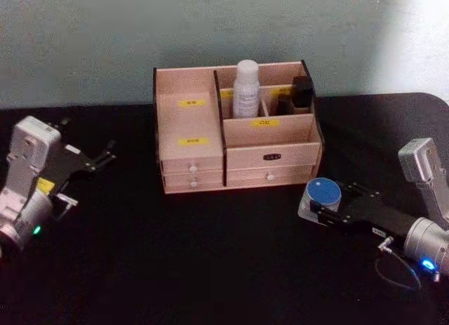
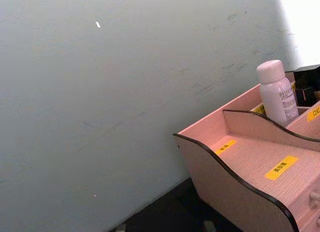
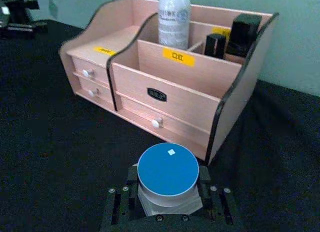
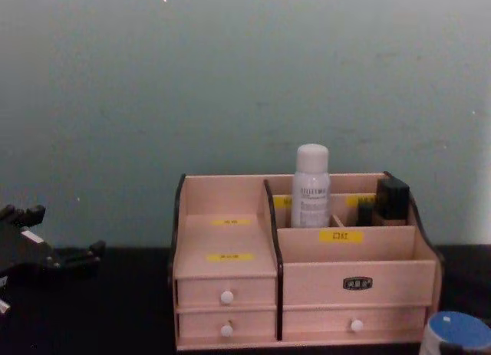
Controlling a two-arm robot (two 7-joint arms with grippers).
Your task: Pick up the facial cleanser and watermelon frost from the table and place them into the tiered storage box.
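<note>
The facial cleanser (image 1: pixel 246 88), a tall white bottle, stands upright in a back compartment of the tiered storage box (image 1: pixel 189 160); the chest view has the same bottle (image 4: pixel 311 186) rising above the box's wall (image 4: pixel 349 274). The watermelon frost (image 1: pixel 323 192), a squat blue-lidded jar, sits just off the box's front right corner. My right gripper (image 1: pixel 320 204) is shut on it, one finger on each side of the jar (image 3: pixel 168 168). Far out to the left of the box, my left gripper (image 1: pixel 92 152) hangs open and holds nothing.
Small black bottles (image 1: pixel 302 92) occupy the box's back right compartment beside the cleanser. The front right compartment (image 3: pixel 175 79) and the stepped left shelves (image 2: pixel 260 162) are bare. A black table (image 1: pixel 210 269) spreads around the box, with a pale wall close behind.
</note>
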